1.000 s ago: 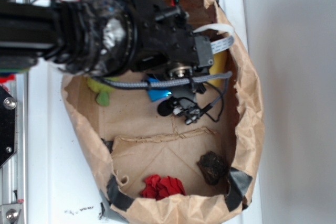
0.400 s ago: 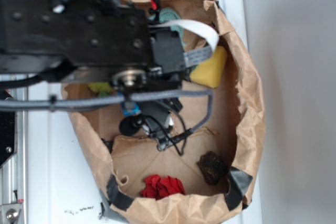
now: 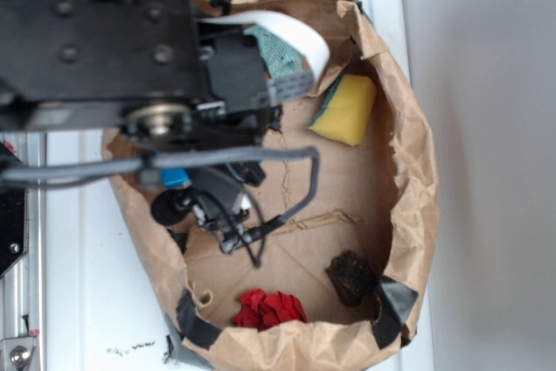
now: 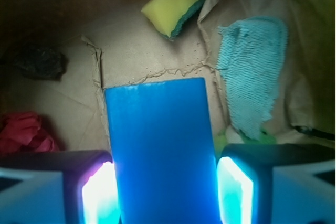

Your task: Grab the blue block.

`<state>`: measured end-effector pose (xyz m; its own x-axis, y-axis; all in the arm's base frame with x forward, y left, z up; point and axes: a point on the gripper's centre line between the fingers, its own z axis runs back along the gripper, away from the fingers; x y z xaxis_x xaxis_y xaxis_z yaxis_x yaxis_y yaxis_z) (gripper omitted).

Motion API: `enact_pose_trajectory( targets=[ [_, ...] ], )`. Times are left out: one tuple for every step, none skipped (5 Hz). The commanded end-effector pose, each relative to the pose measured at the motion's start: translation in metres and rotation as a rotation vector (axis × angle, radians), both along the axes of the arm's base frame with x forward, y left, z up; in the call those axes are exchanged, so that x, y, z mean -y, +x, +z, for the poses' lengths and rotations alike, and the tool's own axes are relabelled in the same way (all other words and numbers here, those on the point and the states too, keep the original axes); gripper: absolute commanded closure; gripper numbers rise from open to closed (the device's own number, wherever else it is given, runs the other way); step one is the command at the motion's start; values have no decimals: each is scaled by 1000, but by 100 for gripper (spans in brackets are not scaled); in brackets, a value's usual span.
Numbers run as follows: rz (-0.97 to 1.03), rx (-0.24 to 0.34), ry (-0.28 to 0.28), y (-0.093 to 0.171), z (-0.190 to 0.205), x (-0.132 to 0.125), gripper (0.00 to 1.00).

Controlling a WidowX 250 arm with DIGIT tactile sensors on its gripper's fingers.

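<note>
1. Exterior view: arm shifted toward the left side of the paper bag (image 3: 408,171) over the last second, wrist block now covering the upper-left interior; a second ago sat nearer the bag's centre.
2. Yellow sponge (image 3: 346,110), half hidden under the arm before, now fully exposed near the right wall. Teal cloth (image 3: 276,51) partly showing at the top, under the white ribbon cable.
3. Small patch of blue block (image 3: 176,177) visible just below the wrist, carried along with the arm across all three frames. Reads as block travelling with the fingers, so grasp likely made already.
4. Wrist view: blue block (image 4: 160,148) fills the gap between the fingers (image 4: 233,190), long edges flush against both lit pads, no gap seen on either side. Closed onto the block's width.
5. Block's far end projecting well beyond the fingertips, out over the bag floor; whether it is clear of the paper cannot be told from this view.
6. Sponge, cloth, red item (image 4: 23,132) and dark lump (image 4: 39,61) all well apart from the block.
7. Judgement: grab essentially achieved; remaining risk is the smooth bar slipping, given the long overhang.
</note>
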<state>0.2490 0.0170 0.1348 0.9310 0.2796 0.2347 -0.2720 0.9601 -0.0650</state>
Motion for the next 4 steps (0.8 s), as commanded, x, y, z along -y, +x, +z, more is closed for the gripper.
enact_pose_trajectory(
  targets=[
    [-85,43,62,5,35,3,100],
    [-177,46,63,18,47,5,100],
    [-198,-1,114,43,49,1,100],
    [-219,65,96,49,47,-5,100]
  ],
)
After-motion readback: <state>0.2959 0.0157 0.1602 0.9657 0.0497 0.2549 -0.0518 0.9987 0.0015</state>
